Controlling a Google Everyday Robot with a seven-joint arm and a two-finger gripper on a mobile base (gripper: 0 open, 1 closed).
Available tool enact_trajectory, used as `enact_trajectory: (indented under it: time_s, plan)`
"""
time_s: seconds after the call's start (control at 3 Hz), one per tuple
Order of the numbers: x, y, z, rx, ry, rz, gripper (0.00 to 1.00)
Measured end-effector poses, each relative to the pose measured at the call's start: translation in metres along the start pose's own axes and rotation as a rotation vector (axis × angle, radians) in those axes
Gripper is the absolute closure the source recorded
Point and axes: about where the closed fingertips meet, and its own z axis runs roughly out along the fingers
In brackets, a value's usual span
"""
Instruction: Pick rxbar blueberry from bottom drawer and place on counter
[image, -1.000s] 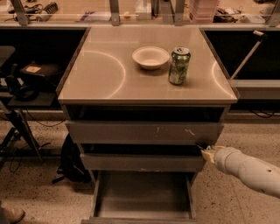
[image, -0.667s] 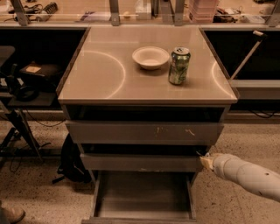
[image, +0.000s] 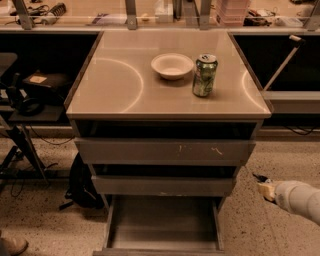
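Gripper (image: 261, 183) (state cannot be told) is backing toward 3 o'clock from the open bottom drawer (image: 162, 222), whose floor is showing no rxbar blueberry, probably delaying the pick.

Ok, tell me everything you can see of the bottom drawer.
The bottom drawer is the lowest of three grey, metal-looking drawers under the counter. It is pulled out toward the camera, a wide shallow tray with low side walls and a plain grey floor. Its front reaches the picture's bottom edge. Nothing shows on the visible part of its floor. The gripper hangs to its right, apart from it.
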Motion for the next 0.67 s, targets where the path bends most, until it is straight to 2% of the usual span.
enact_trajectory:
  time_s: [0.33, 0.67]
  plan:
    - [-0.053, -0.033, -0.064, 0.127, -0.085, -0.031, 1.00]
    - [-0.141, -0.033, -0.098, 0.171, -0.191, -0.116, 1.00]
